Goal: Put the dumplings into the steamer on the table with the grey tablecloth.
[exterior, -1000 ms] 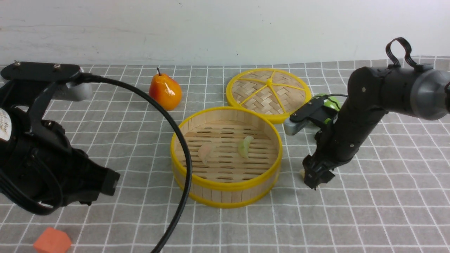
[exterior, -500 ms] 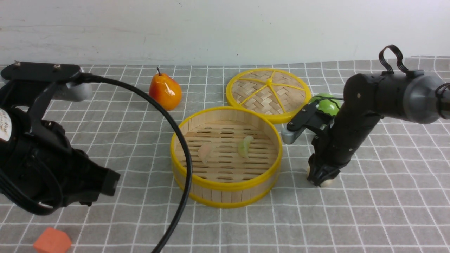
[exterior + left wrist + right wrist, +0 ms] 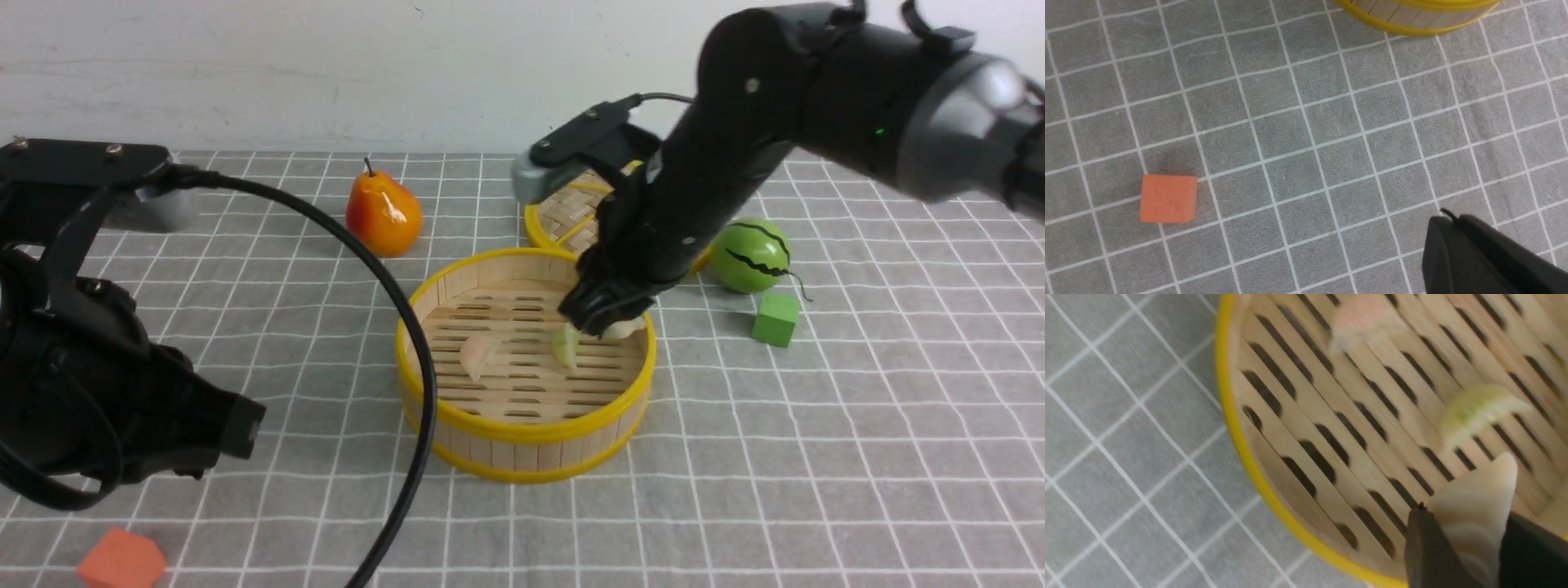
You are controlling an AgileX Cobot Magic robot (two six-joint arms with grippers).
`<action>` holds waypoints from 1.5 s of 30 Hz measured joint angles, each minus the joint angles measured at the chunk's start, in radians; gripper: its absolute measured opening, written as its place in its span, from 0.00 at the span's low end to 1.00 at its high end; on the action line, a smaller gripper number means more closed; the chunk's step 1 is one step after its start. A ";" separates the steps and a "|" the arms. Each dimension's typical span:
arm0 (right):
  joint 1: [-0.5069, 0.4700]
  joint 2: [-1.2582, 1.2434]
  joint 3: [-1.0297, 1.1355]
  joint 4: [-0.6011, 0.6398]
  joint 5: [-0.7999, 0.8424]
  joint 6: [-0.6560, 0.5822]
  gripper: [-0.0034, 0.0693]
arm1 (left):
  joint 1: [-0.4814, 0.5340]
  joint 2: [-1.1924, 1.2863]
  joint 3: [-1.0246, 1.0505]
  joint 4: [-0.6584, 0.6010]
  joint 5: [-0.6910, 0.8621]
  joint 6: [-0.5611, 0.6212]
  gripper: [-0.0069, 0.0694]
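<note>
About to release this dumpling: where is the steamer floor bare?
In the steamer, bare slats run along the near wall, in front of the pink dumpling and green dumpling, and at far left. Crowded below the held cream dumpling, beside the green one.

Grey white-gridded tablecloth (image 3: 816,449), yellow-rimmed steamer (image 3: 522,431)

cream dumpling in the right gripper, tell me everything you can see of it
The cream dumpling is a small, glossy, plastic-looking crescent with a pleated edge. It is pinched between the jaws of the right gripper, its pointed tip sticking out past them. It hangs over the slotted floor inside the steamer, near its right rim, seemingly touching only the jaws. The green dumpling lies close beside it.
</note>
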 joint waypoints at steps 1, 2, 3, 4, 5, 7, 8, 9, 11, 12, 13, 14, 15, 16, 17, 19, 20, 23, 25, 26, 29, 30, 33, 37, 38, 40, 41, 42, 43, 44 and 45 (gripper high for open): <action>0.019 0.027 -0.008 -0.008 -0.019 0.019 0.30 | 0.000 -0.007 0.006 0.000 -0.001 0.000 0.07; 0.034 0.057 -0.014 -0.018 -0.037 0.034 0.30 | 0.000 -0.015 0.012 0.000 -0.001 0.000 0.07; 0.043 0.080 -0.020 -0.031 -0.050 0.048 0.30 | 0.000 -0.024 0.019 0.000 -0.001 0.000 0.07; 0.051 0.122 -0.031 -0.045 -0.066 0.073 0.30 | 0.000 -0.042 0.032 0.000 -0.001 0.000 0.07; 0.055 0.133 -0.035 -0.050 -0.071 0.082 0.30 | 0.000 -0.056 0.039 0.000 0.000 0.000 0.07; 0.058 0.181 -0.053 -0.058 -0.083 0.101 0.30 | 0.000 -0.095 0.071 0.000 0.000 0.000 0.07; 0.058 0.200 -0.061 -0.060 -0.085 0.105 0.30 | 0.000 -0.111 0.086 0.000 0.000 0.000 0.07; 0.058 0.210 -0.065 -0.062 -0.088 0.106 0.30 | 0.000 -0.124 0.098 0.000 0.000 0.000 0.07; 0.058 0.233 -0.077 -0.065 -0.089 0.108 0.33 | 0.000 -0.177 0.148 0.000 -0.001 0.000 0.07; 0.058 0.235 -0.080 -0.065 -0.089 0.111 0.37 | 0.000 -0.201 0.169 0.000 -0.002 0.000 0.07; 0.058 0.235 -0.082 -0.065 -0.089 0.113 0.39 | 0.000 -0.221 0.190 0.000 -0.004 0.000 0.07; 0.058 0.235 -0.086 -0.065 -0.089 0.121 0.46 | 0.000 -0.253 0.212 0.000 -0.006 0.000 0.07; 0.058 0.235 -0.091 -0.065 -0.084 0.128 0.52 | 0.000 -0.277 0.234 0.000 -0.011 0.000 0.07; 0.058 0.235 -0.099 -0.065 -0.076 0.135 0.57 | 0.000 -0.309 0.252 0.000 -0.016 0.000 0.07; 0.058 0.234 -0.112 -0.065 -0.055 0.141 0.63 | 0.000 -0.343 0.281 0.000 -0.022 -0.001 0.07; 0.058 0.223 -0.133 -0.065 -0.011 0.151 0.70 | 0.000 -0.417 0.326 0.000 -0.044 -0.013 0.07; 0.058 0.214 -0.141 -0.065 0.011 0.153 0.71 | 0.000 -0.441 0.347 0.000 -0.054 -0.021 0.07; 0.058 0.141 -0.153 -0.065 0.083 0.155 0.69 | 0.000 -0.577 0.432 0.000 -0.129 -0.049 0.07; 0.058 0.096 -0.156 -0.065 0.116 0.155 0.64 | 0.000 -0.642 0.478 0.000 -0.177 -0.061 0.07; 0.058 0.063 -0.155 -0.065 0.130 0.155 0.59 | 0.000 -0.673 0.505 0.000 -0.202 -0.071 0.07; 0.058 -0.043 -0.118 -0.060 0.146 0.155 0.44 | 0.000 -0.763 0.569 0.000 -0.284 -0.095 0.07; 0.058 -0.086 -0.087 -0.051 0.141 0.152 0.36 | 0.000 -0.787 0.586 0.000 -0.308 -0.099 0.07; 0.058 -0.227 0.053 -0.013 0.091 0.135 0.18 | 0.000 -0.831 0.614 0.000 -0.347 -0.104 0.08; 0.058 -0.437 0.280 0.039 -0.053 0.114 0.03 | 0.000 -0.841 0.619 0.000 -0.350 -0.105 0.08; 0.058 -0.510 0.354 0.049 -0.109 0.111 0.02 | 0.000 -0.841 0.619 0.000 -0.353 -0.105 0.08; 0.058 -0.611 0.451 0.059 -0.187 0.110 0.02 | 0.000 -0.841 0.619 0.001 -0.354 -0.106 0.08; 0.058 -0.649 0.487 0.059 -0.215 0.110 0.02 | 0.000 -0.841 0.619 0.001 -0.355 -0.106 0.08; 0.058 -0.736 0.568 0.061 -0.274 0.109 0.02 | 0.000 -0.841 0.619 0.001 -0.355 -0.106 0.09; 0.058 -0.786 0.612 0.062 -0.303 0.107 0.02 | 0.000 -0.841 0.619 0.001 -0.355 -0.106 0.09; 0.058 -0.845 0.665 0.064 -0.338 0.107 0.02 | 0.000 -0.841 0.619 0.001 -0.355 -0.106 0.09; 0.058 -0.924 0.735 0.065 -0.375 0.107 0.02 | 0.000 -0.841 0.619 0.006 -0.355 -0.106 0.09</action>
